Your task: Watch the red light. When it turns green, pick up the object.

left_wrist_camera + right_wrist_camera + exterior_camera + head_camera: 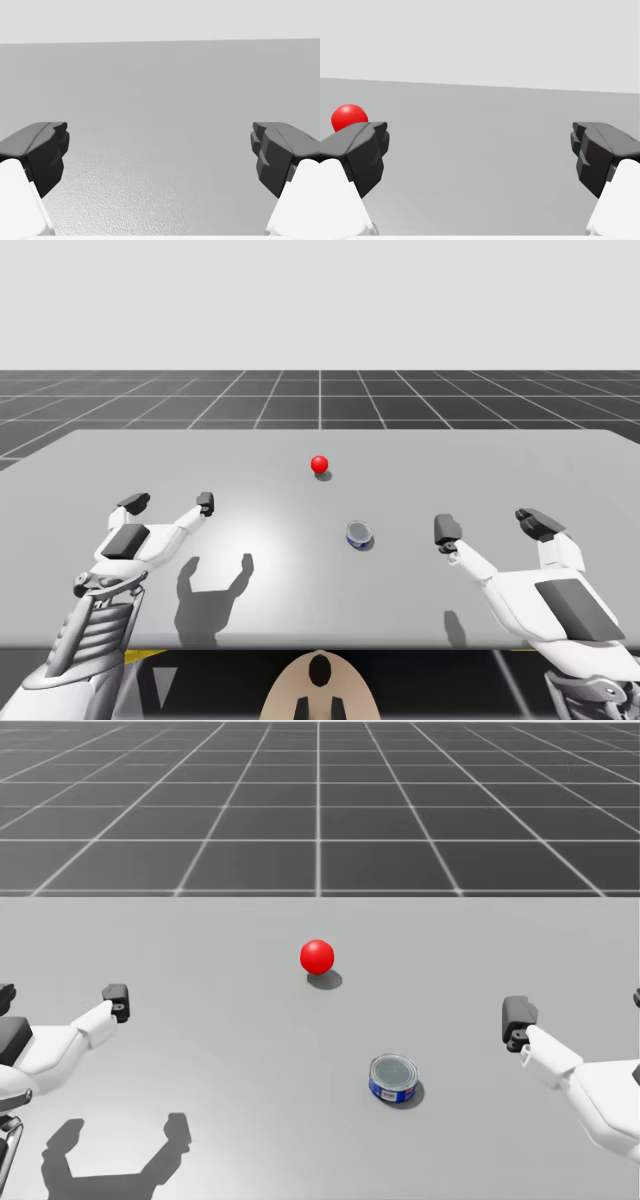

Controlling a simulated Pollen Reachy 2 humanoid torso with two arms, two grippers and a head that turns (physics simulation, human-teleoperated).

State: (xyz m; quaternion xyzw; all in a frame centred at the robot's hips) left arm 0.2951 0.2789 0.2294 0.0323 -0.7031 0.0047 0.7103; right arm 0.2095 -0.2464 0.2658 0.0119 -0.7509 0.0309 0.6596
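high view shows my left gripper (170, 504) spread wide above the grey table (560, 470), fingers far apart, holding and touching nothing. my right gripper (491, 527) is spread just as wide and is also bare. the short blue can (360, 534) stands upright on the table between the two grippers, nearer the right one, apart from both. the round light (319, 464) beyond it glows red.

Grey table (560, 470) on a dark grid floor (320, 400).
The top is flat, pale and faintly grained; beyond its far edge dark squares ruled by light lines run to a blank pale backdrop.
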